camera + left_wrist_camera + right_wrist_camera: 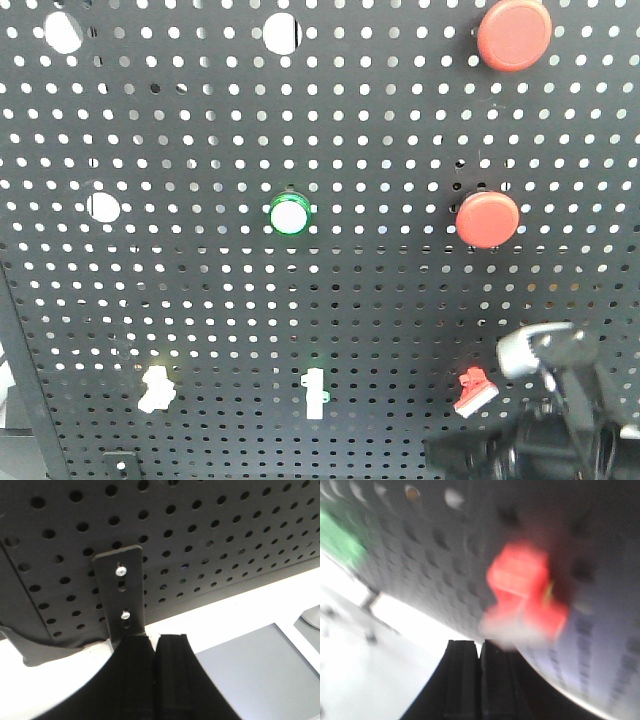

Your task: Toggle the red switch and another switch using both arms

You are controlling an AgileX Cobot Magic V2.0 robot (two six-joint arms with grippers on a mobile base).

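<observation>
A dark pegboard (200, 290) stands upright and carries a row of small switches along its lower part. The red switch (475, 390) sits at the right end of that row, below the lower of two round red buttons (487, 217). The cream switch (156, 388) sits at the left end, and a slim white toggle (314, 390) is between them, under a green-ringed button (290, 213).

The right arm (555, 420) shows as a dark shape in the lower right corner of the front view, just beside the red switch. In the right wrist view, which is blurred, the right tool (480, 647) has its fingers pressed together, and its tip is just below the red switch (525, 595); I cannot tell whether they touch.

The left tool (154, 642) also has its fingers pressed together, with nothing between them. It points at a black bracket (120, 595) with two screws at the foot of the pegboard, above the white tabletop (235, 612). The cream switch is outside that view.
</observation>
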